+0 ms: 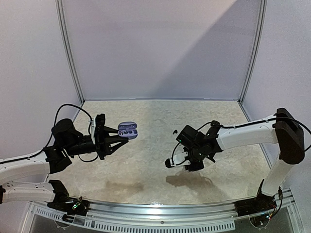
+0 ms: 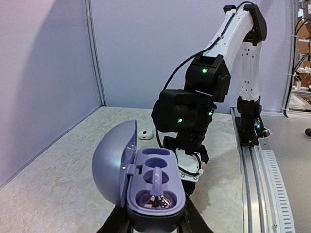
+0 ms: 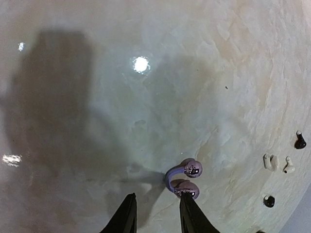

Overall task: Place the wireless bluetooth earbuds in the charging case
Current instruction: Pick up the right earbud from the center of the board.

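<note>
My left gripper is shut on an open lavender charging case and holds it above the table. In the left wrist view the case has its lid swung to the left. One lavender clip-shaped earbud sits in its near socket; the far sockets are empty. My right gripper is open and empty, low over the table. A second lavender clip earbud with shiny ends lies on the table by the right fingertip. From above, the right gripper is mid-table.
Small loose pieces lie at the right edge of the right wrist view: black ones and white ones. A small white piece lies on the table beyond the case. A black speck lies mid-table. Walls enclose the table.
</note>
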Available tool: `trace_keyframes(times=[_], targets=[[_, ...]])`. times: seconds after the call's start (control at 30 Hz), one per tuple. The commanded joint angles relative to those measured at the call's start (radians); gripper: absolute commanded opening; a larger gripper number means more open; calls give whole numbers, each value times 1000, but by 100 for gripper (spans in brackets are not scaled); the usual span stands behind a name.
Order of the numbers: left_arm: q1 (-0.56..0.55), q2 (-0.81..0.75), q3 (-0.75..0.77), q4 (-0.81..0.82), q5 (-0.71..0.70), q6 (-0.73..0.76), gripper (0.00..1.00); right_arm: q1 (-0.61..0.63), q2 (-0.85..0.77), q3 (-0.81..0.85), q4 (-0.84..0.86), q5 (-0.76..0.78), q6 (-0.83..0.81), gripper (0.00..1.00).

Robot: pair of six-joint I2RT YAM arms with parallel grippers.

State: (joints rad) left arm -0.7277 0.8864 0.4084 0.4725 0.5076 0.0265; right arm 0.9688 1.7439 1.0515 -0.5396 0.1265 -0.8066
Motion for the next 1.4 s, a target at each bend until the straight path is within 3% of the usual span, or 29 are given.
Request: trace_keyframes(times=[0.0, 0.5, 0.73, 1.37], targets=[[14, -6, -3, -18, -3, 17, 0, -8, 50, 15, 48, 16, -127, 29], [23, -5, -11, -16, -9, 15, 0, -66, 110, 67, 55, 28, -176, 24], [27, -8, -10, -17, -11, 14, 0, -81, 133, 98, 64, 47, -197, 15], [28, 0, 5, -14, -7, 9, 0, -120, 150, 122, 87, 104, -226, 10]])
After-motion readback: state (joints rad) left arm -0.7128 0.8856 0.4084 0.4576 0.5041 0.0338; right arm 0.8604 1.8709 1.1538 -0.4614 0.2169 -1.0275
